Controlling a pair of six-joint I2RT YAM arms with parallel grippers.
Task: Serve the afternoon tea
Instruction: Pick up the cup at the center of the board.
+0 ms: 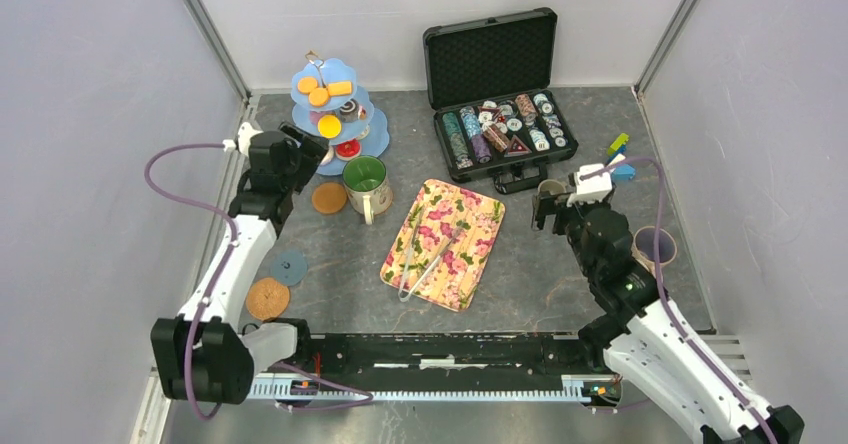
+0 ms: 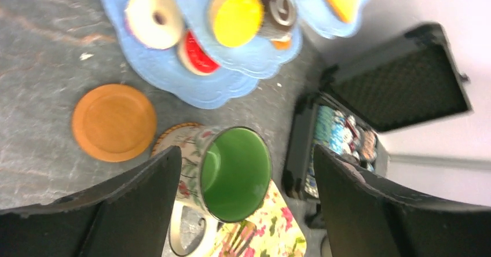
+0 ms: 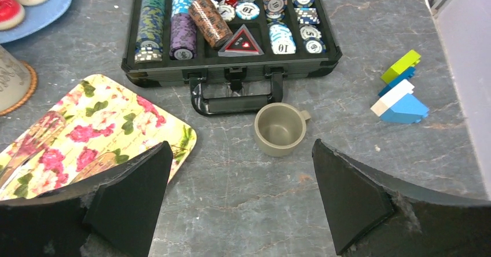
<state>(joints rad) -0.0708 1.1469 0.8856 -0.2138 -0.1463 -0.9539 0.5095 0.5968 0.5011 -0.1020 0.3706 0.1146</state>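
A blue three-tier stand (image 1: 375, 139) holds donuts, a swirl cake and orange-yellow biscuits. The left wrist view shows a white donut (image 2: 153, 18), a red-topped cake (image 2: 197, 57), a yellow biscuit (image 2: 236, 18) and the swirl cake (image 2: 279, 11). A green-lined floral mug (image 1: 365, 180) (image 2: 234, 173) stands on a woven coaster in front of the stand. My left gripper (image 1: 312, 154) (image 2: 246, 210) is open and empty, hovering to the left of the mug. My right gripper (image 1: 547, 210) (image 3: 240, 205) is open and empty, just short of a small grey-beige cup (image 1: 549, 189) (image 3: 279, 128). A lilac mug (image 1: 655, 249) stands at the right.
An orange coaster (image 1: 329, 198) (image 2: 114, 122) lies left of the mug. A blue coaster (image 1: 289, 267) and a brown coaster (image 1: 267, 298) lie by the left arm. A floral tray (image 1: 470, 219) holds tongs (image 1: 425, 249). The open poker-chip case (image 1: 497, 114) and building blocks (image 3: 399, 92) are at the back right.
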